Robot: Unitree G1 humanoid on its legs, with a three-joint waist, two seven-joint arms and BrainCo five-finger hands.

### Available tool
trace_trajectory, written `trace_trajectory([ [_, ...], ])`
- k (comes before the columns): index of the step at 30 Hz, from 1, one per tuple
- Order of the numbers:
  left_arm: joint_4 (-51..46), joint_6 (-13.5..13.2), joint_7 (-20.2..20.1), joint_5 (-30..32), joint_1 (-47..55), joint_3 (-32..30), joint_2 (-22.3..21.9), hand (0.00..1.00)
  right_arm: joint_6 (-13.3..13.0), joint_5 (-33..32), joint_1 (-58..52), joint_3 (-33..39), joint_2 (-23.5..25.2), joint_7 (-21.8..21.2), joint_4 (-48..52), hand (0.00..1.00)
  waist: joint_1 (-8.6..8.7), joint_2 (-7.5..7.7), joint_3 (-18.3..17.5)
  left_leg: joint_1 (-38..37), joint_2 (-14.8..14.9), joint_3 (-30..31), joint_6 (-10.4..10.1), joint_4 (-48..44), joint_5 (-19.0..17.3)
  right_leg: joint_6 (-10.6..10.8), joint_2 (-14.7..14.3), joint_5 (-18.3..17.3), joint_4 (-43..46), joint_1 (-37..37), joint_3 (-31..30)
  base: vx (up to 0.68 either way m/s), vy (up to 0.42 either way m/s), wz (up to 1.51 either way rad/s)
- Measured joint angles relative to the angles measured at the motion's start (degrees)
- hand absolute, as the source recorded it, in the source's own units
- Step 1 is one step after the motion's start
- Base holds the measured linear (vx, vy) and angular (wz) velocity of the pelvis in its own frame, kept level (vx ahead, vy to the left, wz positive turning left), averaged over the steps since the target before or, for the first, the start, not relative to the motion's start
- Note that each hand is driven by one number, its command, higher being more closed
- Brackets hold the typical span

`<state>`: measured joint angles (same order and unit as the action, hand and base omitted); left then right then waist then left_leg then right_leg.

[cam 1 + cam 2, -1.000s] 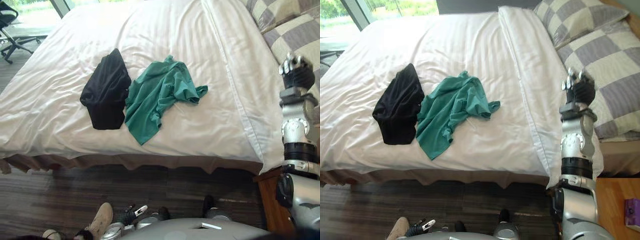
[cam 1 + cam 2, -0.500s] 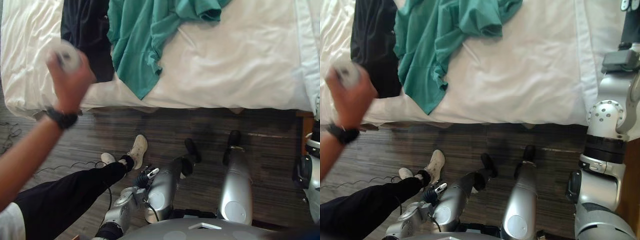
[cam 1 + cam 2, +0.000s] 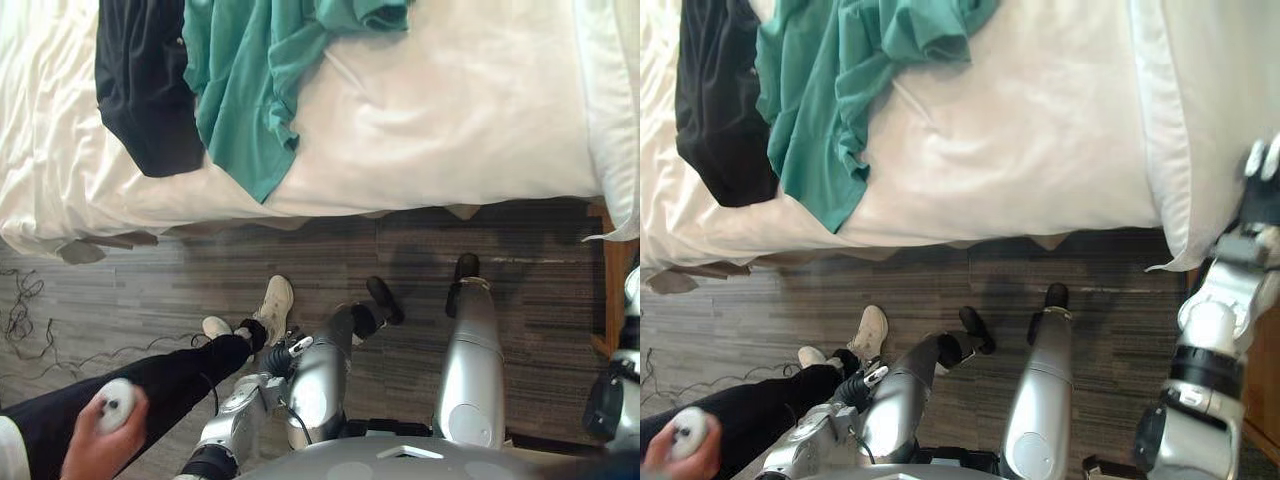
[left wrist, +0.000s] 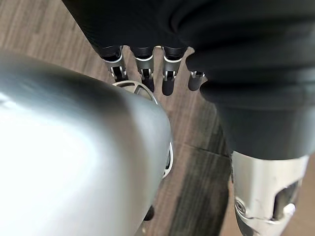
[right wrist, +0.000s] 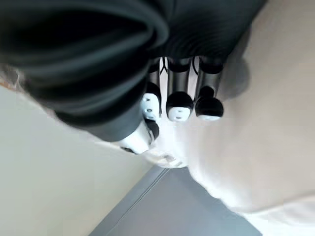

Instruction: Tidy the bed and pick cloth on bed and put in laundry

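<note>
A black cloth (image 3: 140, 90) and a crumpled green cloth (image 3: 245, 90) lie side by side, touching, on the white bed (image 3: 450, 120) near its front edge. My left hand (image 3: 283, 352) hangs low over the wooden floor beside my leg, well short of the bed; the left wrist view shows its fingers (image 4: 142, 69) straight and holding nothing. My right hand (image 3: 1262, 185) is raised at the bed's right side, above the hanging corner of the duvet. Its fingers (image 5: 179, 105) are curled, with nothing in them.
A person stands at my lower left: a dark-trousered leg (image 3: 150, 385), a pale shoe (image 3: 272, 305) and a hand (image 3: 105, 425) holding a small white object. A wooden nightstand (image 3: 610, 290) stands at the right. Dark plank floor (image 3: 420, 260) runs between me and the bed.
The camera has tilted down, so the bed slid toward the top of the picture. The person's hand with the white object dropped from the upper left to the lower left.
</note>
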<state>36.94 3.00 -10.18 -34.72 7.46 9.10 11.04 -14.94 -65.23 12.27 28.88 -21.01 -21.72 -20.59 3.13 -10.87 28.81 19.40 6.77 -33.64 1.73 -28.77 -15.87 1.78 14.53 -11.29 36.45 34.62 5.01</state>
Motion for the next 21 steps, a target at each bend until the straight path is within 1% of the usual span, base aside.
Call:
trace_trajectory([
  [1, 1.3, 0.1, -0.3, 0.7, -0.1, -1.8, -1.1, 0.0, 1.4, 2.3, -4.0, -0.6, 3.5, 0.8, -2.3, 0.0, 0.24, 0.32, 0.1, -1.5, 0.4, -0.5, -0.3, 0.8, -0.2, 0.1, -0.6, 0.4, -1.3, -1.4, -0.1, 0.06, -0.025, -0.34],
  [2, 2.0, 0.0, -0.4, 1.6, -0.1, -2.9, -1.8, 0.0, 2.0, 4.9, -5.9, -1.2, 5.0, 1.7, -3.2, 0.0, 0.53, 0.34, 0.1, -2.1, 0.6, -0.7, -0.4, 1.1, -0.3, 0.1, -0.9, 0.7, -2.1, -2.2, -0.1, 0.06, -0.022, -0.31],
  [3, 3.4, -0.2, -0.5, 4.2, -0.4, -4.8, -3.2, 0.0, 2.6, 10.7, -9.5, -2.9, 7.7, 4.1, -4.2, 0.0, 0.81, 0.37, 0.1, -3.6, 1.0, -1.3, -1.1, 2.2, -0.6, 0.2, -1.6, 1.3, -4.0, -4.1, 0.2, 0.08, -0.015, -0.29],
  [4, 5.3, -1.4, 0.1, 6.8, -0.4, -5.8, -4.2, 0.0, 3.0, 16.9, -13.2, -4.7, 10.0, 6.4, -4.8, 0.0, 0.86, 0.48, 0.1, -6.0, 1.6, -2.4, -1.7, 3.5, -0.8, 0.3, -2.4, 2.2, -6.5, -6.7, 0.7, 0.1, -0.008, -0.27],
  [5, 5.4, -1.7, 0.8, 7.3, -0.4, -6.2, -4.6, 0.0, 3.1, 19.6, -14.7, -5.6, 11.0, 7.5, -5.5, 0.0, 0.88, 0.76, 0.0, -7.1, 1.8, -2.7, -2.0, 4.5, -0.6, 0.4, -2.6, 2.6, -7.8, -8.3, 1.2, 0.12, -0.006, -0.08],
  [6, 5.6, -2.8, 2.7, 9.8, 0.1, -7.4, -4.9, 0.0, 3.3, 24.9, -17.4, -7.0, 12.9, 9.5, -7.6, 0.0, 0.9, 2.39, -0.8, -9.3, 1.9, -3.5, -2.9, 6.7, 0.0, 0.6, -2.6, 3.1, -10.1, -11.1, 2.2, 0.11, -0.017, 0.16],
  [7, 5.6, -3.9, 3.7, 11.3, 0.4, -7.5, -4.9, 0.0, 3.4, 26.9, -18.5, -7.5, 13.9, 10.0, -9.0, 0.0, 0.9, 2.67, -1.9, -10.3, 1.9, -3.6, -3.5, 7.9, 0.5, 0.7, -2.6, 3.4, -11.1, -12.5, 3.1, 0.14, -0.044, 0.45],
  [8, 5.4, -7.1, 5.1, 15.2, 0.6, -7.6, -5.1, 0.0, 3.4, 29.6, -20.2, -8.5, 15.3, 10.4, -12.5, 0.0, 0.64, 4.07, -4.4, -11.7, 1.4, -2.9, -3.1, 10.2, 2.6, 0.9, -2.6, 4.1, -13.8, -15.1, 5.0, 0.16, -0.062, 0.61],
  [9, 5.3, -9.1, 6.5, 19.6, 0.0, -7.4, -5.2, 0.0, 3.6, 33.5, -21.0, -9.6, 16.1, 11.0, -16.9, 0.0, 0.26, 6.02, -6.8, -13.0, 0.6, -1.6, -2.6, 13.1, 4.4, 1.1, -2.6, 5.0, -16.6, -17.6, 6.7, 0.16, -0.05, 0.65],
  [10, 5.3, -9.4, 6.8, 21.7, -0.7, -7.1, -5.2, 0.0, 3.8, 35.9, -20.9, -10.1, 16.2, 11.1, -18.7, 0.0, 0.09, 6.91, -7.9, -13.8, 0.2, -0.8, -2.6, 14.3, 5.1, 1.3, -2.7, 5.4, -18.2, -19.1, 7.6, 0.15, -0.02, 0.61],
  [11, 5.3, -8.9, 6.7, 25.0, -2.4, -6.6, -5.1, 0.0, 4.0, 40.7, -20.7, -10.8, 16.4, 11.6, -21.5, 0.0, -0.05, 8.33, -9.3, -15.6, -0.4, 0.5, -2.5, 16.7, 6.3, 1.6, -3.2, 6.6, -21.6, -22.6, 9.2, 0.14, 0.012, 0.52],
  [12, 5.4, -7.2, 6.3, 27.1, -3.7, -5.8, -4.9, 0.0, 4.2, 45.8, -20.6, -11.5, 16.4, 11.9, -23.6, 0.0, -0.15, 9.31, -10.7, -17.6, -1.0, 1.5, -2.5, 19.0, 7.2, 2.0, -3.6, 7.7, -24.8, -25.6, 10.1, 0.11, 0.015, 0.41],
  [13, 5.7, -6.3, 6.2, 27.6, -4.1, -5.2, -4.7, 0.0, 4.4, 47.7, -20.6, -11.8, 16.4, 11.9, -24.6, 0.0, -0.15, 9.78, -11.5, -18.5, -1.4, 1.6, -2.7, 20.2, 7.7, 2.1, -3.7, 8.0, -25.9, -26.7, 10.2, 0.12, 0.038, 0.2],
  [14, 7.4, -5.0, 5.3, 28.8, -4.5, -4.4, -4.3, 0.0, 4.7, 50.2, -20.5, -12.6, 16.3, 11.7, -26.5, 0.0, -0.1, 9.91, -13.0, -19.9, -2.1, 2.1, -2.6, 22.1, 8.3, 2.3, -4.0, 8.4, -27.1, -28.2, 10.2, 0.11, 0.03, 0.13],
  [15, 9.6, -3.8, 5.0, 29.8, -5.4, -3.4, -4.0, 0.0, 5.3, 51.9, -20.4, -12.8, 16.3, 11.3, -28.1, 0.0, 0.45, 10.53, -13.5, -21.6, -2.7, 2.9, -2.6, 23.6, 8.9, 2.4, -4.1, 8.6, -27.8, -30.0, 10.2, 0.12, 0.035, 0.14],
  [17, 13.1, -2.5, 4.4, 31.2, -5.9, -2.5, -3.7, 0.0, 6.2, 52.4, -20.1, -13.4, 16.3, 11.1, -30.7, 0.0, 0.62, 10.02, -13.9, -23.2, -2.8, 3.2, -2.6, 24.7, 9.0, 2.4, -4.2, 8.5, -28.0, -31.3, 10.2, 0.05, 0.015, 0.09],
  [18, 15.2, -1.7, 4.1, 32.5, -5.9, -2.5, -3.8, 0.0, 7.2, 52.4, -19.8, -13.9, 16.4, 10.9, -32.3, 0.0, 0.64, 9.75, -14.2, -23.6, -2.8, 3.2, -2.6, 24.8, 9.0, 2.4, -4.4, 8.5, -28.1, -31.7, 10.1, 0.0, 0.0, 0.0],
  [20, 16.7, -0.8, 4.1, 34.3, -5.6, -2.5, -4.0, 0.0, 8.1, 51.9, -19.2, -13.7, 16.0, 10.6, -34.2, 0.0, 0.61, 9.39, -14.4, -24.2, -2.9, 3.0, -2.8, 25.2, 9.3, 2.3, -4.5, 8.5, -28.5, -32.1, 10.1, -0.01, -0.015, -0.07],
  [21, 16.8, -0.7, 4.3, 34.5, -5.5, -2.8, -3.8, 0.0, 8.4, 51.9, -18.6, -13.8, 15.8, 10.3, -35.0, 0.0, 0.53, 9.23, -14.5, -24.8, -3.0, 2.8, -2.9, 26.4, 10.1, 2.3, -4.6, 8.5, -28.6, -32.2, 9.9, -0.06, -0.019, -0.12],
])
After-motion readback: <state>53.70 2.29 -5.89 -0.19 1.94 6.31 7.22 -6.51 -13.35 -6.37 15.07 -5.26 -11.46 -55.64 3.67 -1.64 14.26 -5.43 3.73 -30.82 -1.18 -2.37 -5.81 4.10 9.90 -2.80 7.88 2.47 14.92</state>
